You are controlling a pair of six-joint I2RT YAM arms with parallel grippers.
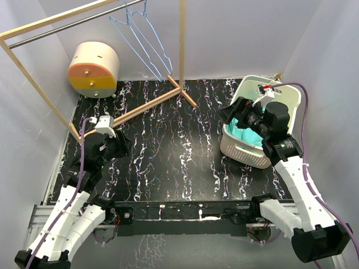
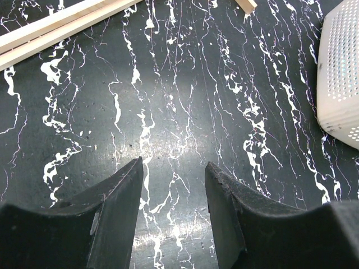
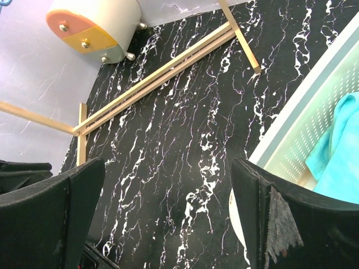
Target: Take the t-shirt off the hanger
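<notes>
The teal t-shirt (image 1: 251, 136) lies bundled in the white basket (image 1: 238, 151) at three o'clock, clear of the two bare wire hangers (image 1: 147, 47) hanging from the rail (image 1: 61, 27) at eleven. The right gripper (image 1: 242, 115) hovers over the basket, jaws spread wide and empty, seemingly for the drop; the left gripper (image 2: 173, 190), jaws half apart, empty, idles at eight o'clock.

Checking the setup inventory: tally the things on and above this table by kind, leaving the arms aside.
Clothes rack: 1
Wire hangers: 2
Drawer unit: 1
Basket: 1
T-shirt: 1
Total: 6
</notes>
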